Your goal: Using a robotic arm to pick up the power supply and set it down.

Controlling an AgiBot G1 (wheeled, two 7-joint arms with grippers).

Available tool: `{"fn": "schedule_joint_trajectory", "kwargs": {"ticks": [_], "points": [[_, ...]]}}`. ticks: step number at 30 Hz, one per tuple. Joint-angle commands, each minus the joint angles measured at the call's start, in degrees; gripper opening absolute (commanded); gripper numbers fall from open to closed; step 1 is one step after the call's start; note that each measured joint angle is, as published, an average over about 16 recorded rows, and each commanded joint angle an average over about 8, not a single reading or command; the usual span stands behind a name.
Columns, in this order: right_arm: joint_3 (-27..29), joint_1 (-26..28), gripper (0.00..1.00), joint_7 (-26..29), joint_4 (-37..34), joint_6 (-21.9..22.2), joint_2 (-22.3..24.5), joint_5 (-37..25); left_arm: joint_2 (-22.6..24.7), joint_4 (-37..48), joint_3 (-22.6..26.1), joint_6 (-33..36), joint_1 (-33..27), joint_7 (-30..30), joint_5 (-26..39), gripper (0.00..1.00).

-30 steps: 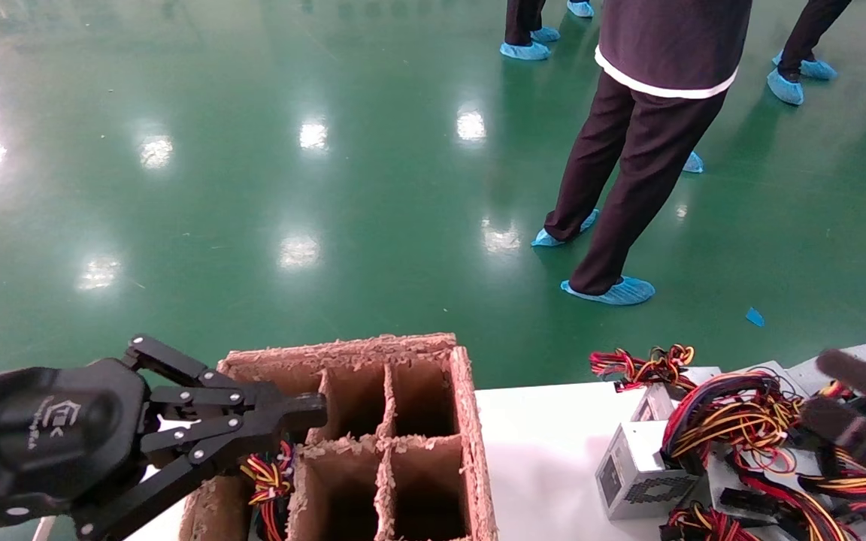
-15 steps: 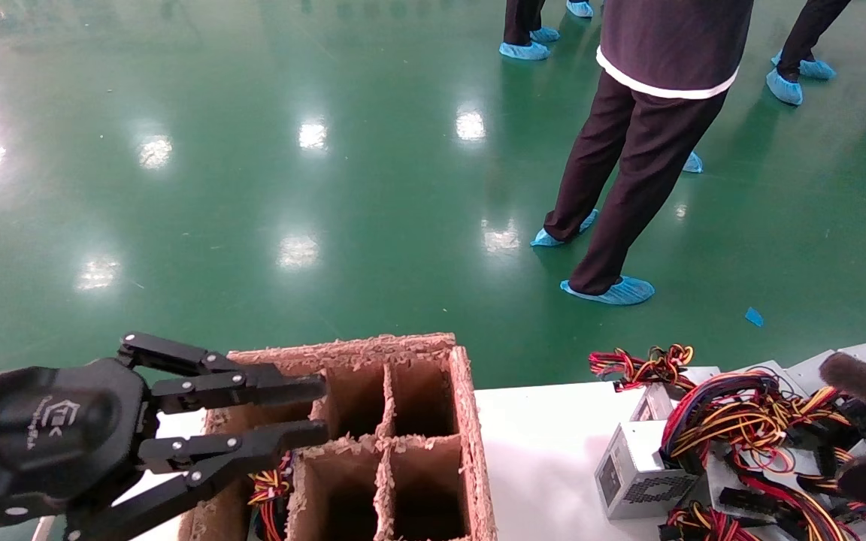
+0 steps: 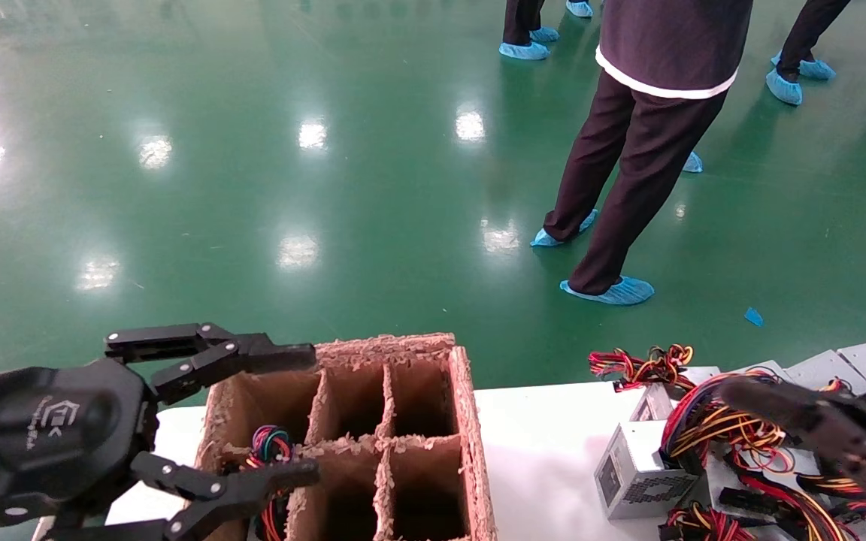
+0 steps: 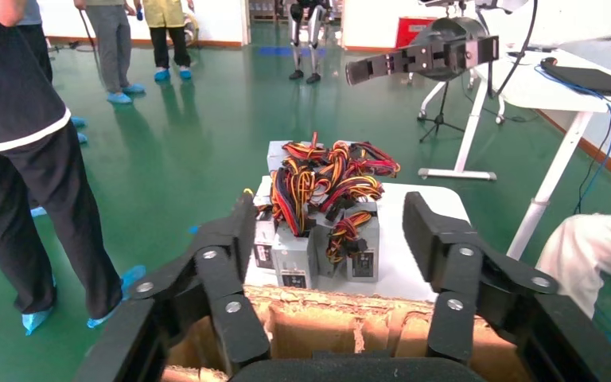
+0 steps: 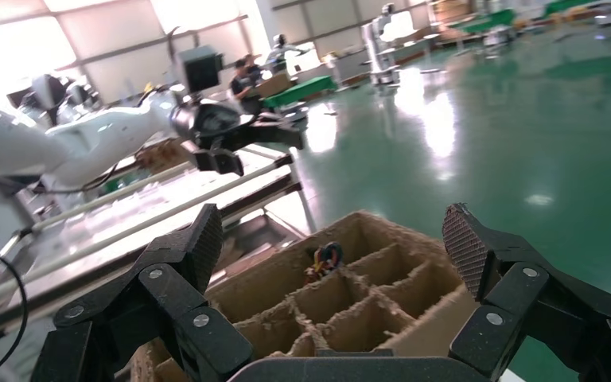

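Observation:
My left gripper [image 3: 311, 409] hangs about half open at the left end of the cardboard box [image 3: 469, 421], its jaws on either side of the left cells. A power supply's looped red, yellow and purple wires [image 3: 271, 443] stick up from a left cell, touching neither finger; its metal case is hidden. The right wrist view shows the same wires [image 5: 326, 259] in the box [image 5: 414, 314]. Other power supplies [image 3: 632, 469] lie piled at the table's right. My right gripper [image 3: 816, 424] hovers open over that pile [image 4: 318, 231].
The box is divided into several cells and stands on a white table [image 3: 546, 451]. A person in dark trousers [image 3: 628, 165] stands on the green floor beyond the table. Other people's feet in blue covers show farther back.
My left gripper has opened from nearly shut on the wires to about half open, and the wire bundle now sits free in the box. The right gripper has shifted left over the pile.

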Motion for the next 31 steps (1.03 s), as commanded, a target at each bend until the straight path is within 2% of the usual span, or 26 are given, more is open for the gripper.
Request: {"fn": "schedule_joint_trajectory", "kwargs": {"ticks": [1,15,20,25,31], "points": [[-1.3,4.5,1.00,1.7,0.2,-0.2,-1.5,-3.2,0.0,0.0,0.0,0.0,0.0,0.0,0.0,1.00],[-10.5,35.7,1.00,13.4,1.7,-1.4,-12.1,-25.9,0.0,0.0,0.0,0.0,0.0,0.0,0.0,1.00],[-13.0,44.7,1.00,16.6,2.1,-1.7,-15.1,-32.4,0.0,0.0,0.0,0.0,0.0,0.0,0.0,1.00],[-14.2,48.8,1.00,17.6,2.3,-2.0,-16.4,-35.3,0.0,0.0,0.0,0.0,0.0,0.0,0.0,1.00],[-14.0,47.9,1.00,17.3,2.3,-2.0,-16.2,-34.8,0.0,0.0,0.0,0.0,0.0,0.0,0.0,1.00]]}}
